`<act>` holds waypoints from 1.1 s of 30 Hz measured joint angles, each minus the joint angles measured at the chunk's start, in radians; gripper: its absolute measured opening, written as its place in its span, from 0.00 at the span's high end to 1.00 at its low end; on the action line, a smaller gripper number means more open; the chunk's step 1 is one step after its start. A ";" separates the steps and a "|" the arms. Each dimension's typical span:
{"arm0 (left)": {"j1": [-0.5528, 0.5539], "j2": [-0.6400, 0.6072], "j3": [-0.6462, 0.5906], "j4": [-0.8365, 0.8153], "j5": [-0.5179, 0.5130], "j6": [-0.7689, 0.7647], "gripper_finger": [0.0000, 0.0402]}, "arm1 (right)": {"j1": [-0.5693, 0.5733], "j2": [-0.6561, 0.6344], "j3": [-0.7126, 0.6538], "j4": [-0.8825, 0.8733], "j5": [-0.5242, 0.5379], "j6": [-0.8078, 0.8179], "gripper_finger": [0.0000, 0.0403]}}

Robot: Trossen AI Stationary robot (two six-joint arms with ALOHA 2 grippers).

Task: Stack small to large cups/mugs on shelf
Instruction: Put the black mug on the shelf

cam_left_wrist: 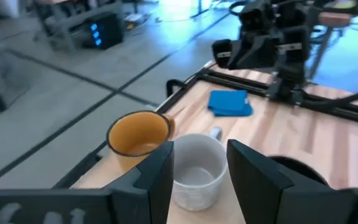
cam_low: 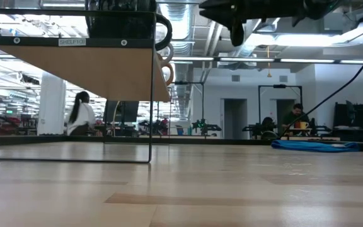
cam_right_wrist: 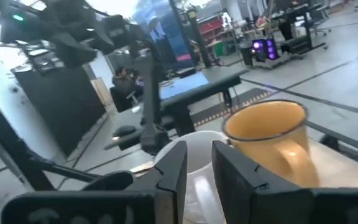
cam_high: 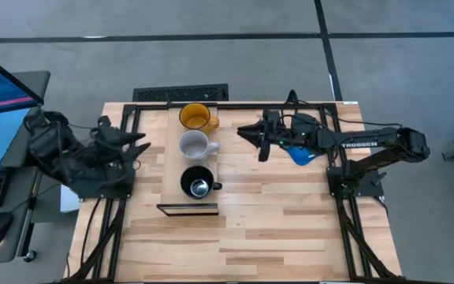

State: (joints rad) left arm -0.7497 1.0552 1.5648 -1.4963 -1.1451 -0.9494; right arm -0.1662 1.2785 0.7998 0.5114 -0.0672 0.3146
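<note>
We see the white mug well apart between both fingers, spread and empty: left fingers, right fingers, arms level

1. The yellow mug is shiny and stands upright at the far end of the shelf — its handle points right.
2. The white mug stands upright in the middle of the row, near the other two, with its handle to the right.
3. The black mug stands upright at the near end — something shiny shows inside it.
4. The shelf is a long, pale wood board, raised above the table.
</note>
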 joint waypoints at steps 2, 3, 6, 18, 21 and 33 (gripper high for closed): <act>-0.061 -0.048 -0.055 -0.001 -0.019 -0.012 0.65 | 0.012 0.000 0.000 0.002 0.000 -0.006 0.76; -0.087 -0.074 -0.087 -0.001 -0.033 -0.019 0.65 | 0.018 0.000 0.000 0.002 0.000 -0.007 0.76; -0.149 -0.150 -0.186 0.009 -0.094 -0.057 0.65 | 0.029 0.000 0.000 0.002 0.000 -0.007 0.76; -0.291 -0.312 -0.512 0.118 -0.300 -0.177 0.65 | 0.160 0.000 0.000 0.006 0.004 0.027 0.76; -0.306 -0.318 -0.561 0.119 -0.316 -0.234 0.65 | 0.201 0.001 0.000 0.006 0.014 0.042 0.76; -0.362 -0.294 -0.604 0.127 -0.319 -0.278 0.65 | 0.277 0.216 0.112 -0.008 0.016 0.001 0.76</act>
State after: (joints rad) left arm -1.1121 0.7616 0.9611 -1.3697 -1.4639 -1.2274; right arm 0.1104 1.4943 0.9122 0.5032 -0.0511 0.3152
